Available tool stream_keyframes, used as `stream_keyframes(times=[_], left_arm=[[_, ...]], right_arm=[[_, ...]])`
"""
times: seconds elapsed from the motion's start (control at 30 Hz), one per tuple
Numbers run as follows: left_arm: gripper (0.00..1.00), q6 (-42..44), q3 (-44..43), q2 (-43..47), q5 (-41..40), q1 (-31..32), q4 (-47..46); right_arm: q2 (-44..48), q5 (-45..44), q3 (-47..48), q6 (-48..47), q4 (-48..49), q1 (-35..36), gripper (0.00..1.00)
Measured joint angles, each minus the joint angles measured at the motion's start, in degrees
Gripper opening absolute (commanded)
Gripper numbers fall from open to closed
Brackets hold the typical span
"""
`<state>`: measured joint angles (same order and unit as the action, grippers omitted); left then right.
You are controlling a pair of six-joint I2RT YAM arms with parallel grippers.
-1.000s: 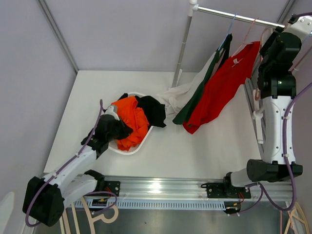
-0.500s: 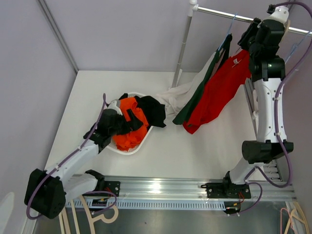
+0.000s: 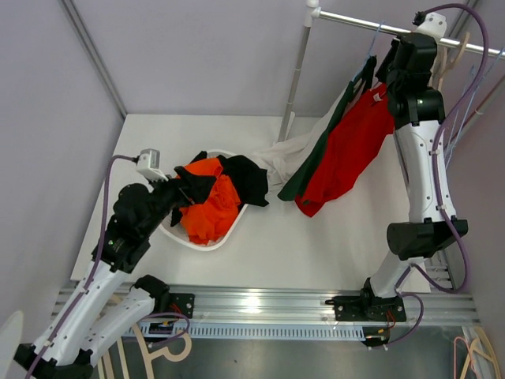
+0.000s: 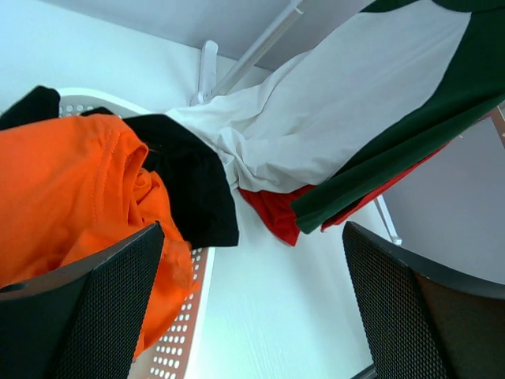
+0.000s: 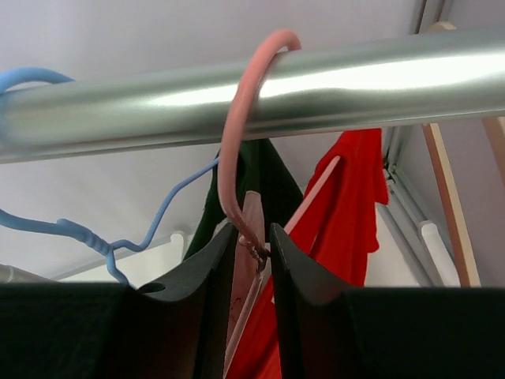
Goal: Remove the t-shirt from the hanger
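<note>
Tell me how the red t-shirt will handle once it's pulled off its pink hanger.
Likely floppy: the red t-shirt drapes in soft folds, its hem resting on the table. Probably light, since the thin pink hanger carries it. It may snag or drag the green shirt lying against it.

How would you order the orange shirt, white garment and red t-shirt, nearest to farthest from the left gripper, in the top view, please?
1. orange shirt, in the basket beside the left gripper.
2. white garment, mid-table.
3. red t-shirt, hanging far right.
</note>
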<state>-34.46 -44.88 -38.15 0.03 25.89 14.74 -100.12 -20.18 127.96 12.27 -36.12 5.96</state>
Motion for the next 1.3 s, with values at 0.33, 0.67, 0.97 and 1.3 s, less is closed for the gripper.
stream_keyframes(times=[0.33, 0.67, 0.97, 1.3], left_arm=[[1.00, 1.5, -1.1, 2.2, -1.2, 0.0, 4.0], [0.99, 2.0, -1.1, 3.0, -1.4, 0.0, 5.3], [0.99, 2.1, -1.1, 3.4, -1.4, 0.0, 5.6], [0.99, 7.6, -1.4, 3.9, -3.2, 6.3, 4.8]], right_arm=[[-2.6, -9.2, 1.2, -4.0, 0.8, 4.4, 0.27], [-4.6, -13.7, 2.4, -5.3, -0.1, 5.0, 0.00], [-4.7, -15.3, 2.6, -7.8, 0.0, 5.3, 0.00], [-2.6, -16.0, 4.0, -12.2, 0.0, 8.9, 0.00]])
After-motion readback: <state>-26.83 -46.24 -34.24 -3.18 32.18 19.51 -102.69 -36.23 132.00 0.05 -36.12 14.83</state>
